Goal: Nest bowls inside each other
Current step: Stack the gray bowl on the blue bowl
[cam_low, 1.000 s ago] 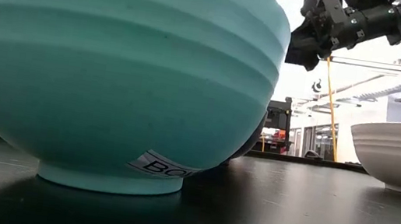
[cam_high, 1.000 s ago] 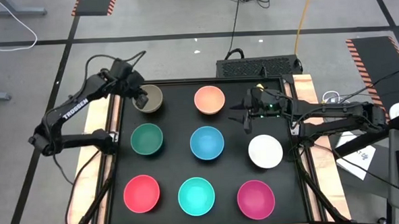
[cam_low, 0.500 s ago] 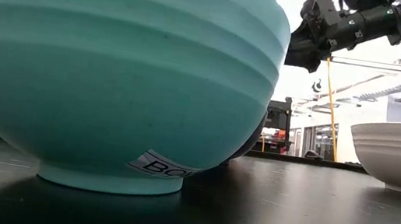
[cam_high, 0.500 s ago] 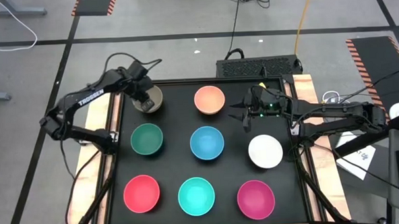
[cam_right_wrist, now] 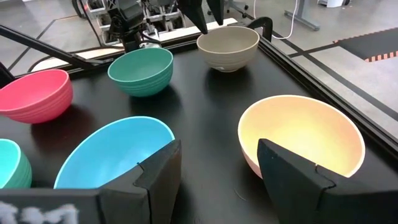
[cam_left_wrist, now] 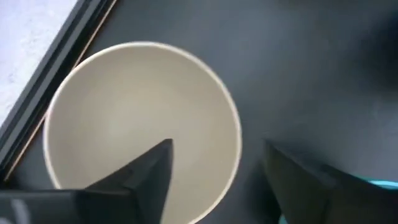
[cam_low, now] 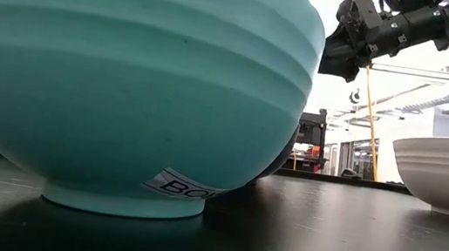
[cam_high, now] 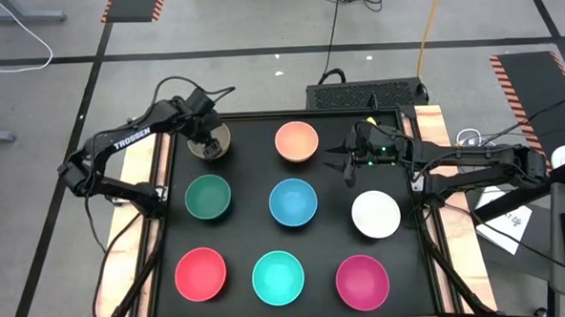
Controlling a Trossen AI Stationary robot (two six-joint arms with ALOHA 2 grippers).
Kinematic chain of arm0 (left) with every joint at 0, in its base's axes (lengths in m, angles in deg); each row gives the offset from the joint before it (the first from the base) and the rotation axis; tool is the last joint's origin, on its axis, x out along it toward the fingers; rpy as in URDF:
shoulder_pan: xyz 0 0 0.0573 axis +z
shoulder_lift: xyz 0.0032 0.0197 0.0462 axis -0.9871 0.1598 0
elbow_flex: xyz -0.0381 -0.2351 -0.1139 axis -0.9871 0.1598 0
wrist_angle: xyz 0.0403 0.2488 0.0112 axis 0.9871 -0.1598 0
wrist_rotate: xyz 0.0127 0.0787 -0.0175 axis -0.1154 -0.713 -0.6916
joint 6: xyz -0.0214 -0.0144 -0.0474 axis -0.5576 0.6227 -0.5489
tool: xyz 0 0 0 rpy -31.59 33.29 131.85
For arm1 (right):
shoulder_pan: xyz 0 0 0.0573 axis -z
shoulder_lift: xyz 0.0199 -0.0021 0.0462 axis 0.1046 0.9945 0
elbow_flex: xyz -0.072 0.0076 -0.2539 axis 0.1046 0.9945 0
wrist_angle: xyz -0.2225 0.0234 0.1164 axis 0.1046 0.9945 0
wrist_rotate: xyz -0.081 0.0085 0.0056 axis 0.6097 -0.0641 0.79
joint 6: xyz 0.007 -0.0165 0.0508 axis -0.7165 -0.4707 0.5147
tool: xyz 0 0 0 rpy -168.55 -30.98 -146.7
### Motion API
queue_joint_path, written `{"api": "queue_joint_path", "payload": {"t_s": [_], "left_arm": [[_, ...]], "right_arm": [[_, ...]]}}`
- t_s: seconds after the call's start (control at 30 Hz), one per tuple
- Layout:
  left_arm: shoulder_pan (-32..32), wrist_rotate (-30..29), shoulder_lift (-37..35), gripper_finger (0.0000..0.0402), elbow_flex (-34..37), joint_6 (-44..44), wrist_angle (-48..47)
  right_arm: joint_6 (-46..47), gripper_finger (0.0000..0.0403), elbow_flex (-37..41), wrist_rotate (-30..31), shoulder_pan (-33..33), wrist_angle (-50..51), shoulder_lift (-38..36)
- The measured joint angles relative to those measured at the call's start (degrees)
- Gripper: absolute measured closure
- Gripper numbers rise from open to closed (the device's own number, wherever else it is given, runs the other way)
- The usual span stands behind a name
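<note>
Bowls, near row to far: red-pink bowl (cam_high: 201,274), turquoise bowl (cam_high: 278,277), magenta bowl (cam_high: 362,280); dark green bowl (cam_high: 208,197), blue bowl (cam_high: 293,202), white bowl (cam_high: 376,214); olive-grey bowl (cam_high: 215,139), peach-orange bowl (cam_high: 296,142). Left gripper (cam_left_wrist: 214,171) straddles the olive-grey rim, fingers apart. Right gripper (cam_right_wrist: 217,168) hovers, fingers spread.

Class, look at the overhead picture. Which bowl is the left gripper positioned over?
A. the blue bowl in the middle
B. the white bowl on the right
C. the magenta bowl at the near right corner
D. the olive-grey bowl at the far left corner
D: the left gripper hangs over the olive-grey bowl, one finger inside its rim and one outside.
</note>
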Motion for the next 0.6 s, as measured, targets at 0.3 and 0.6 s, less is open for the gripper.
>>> {"api": "queue_joint_path", "payload": {"t_s": [0.3,0.6], "left_arm": [[0.0,-3.4,2.9,0.0087,0.0,-1.1,-3.4],[-0.2,-1.7,5.6,0.0100,0.0,0.3,-4.2]], "right_arm": [[0.0,0.0197,0.0,0.0,0.0,0.0,0.0],[0.6,0.0197,0.0,-0.1,0.0,0.0,0.0]]}}
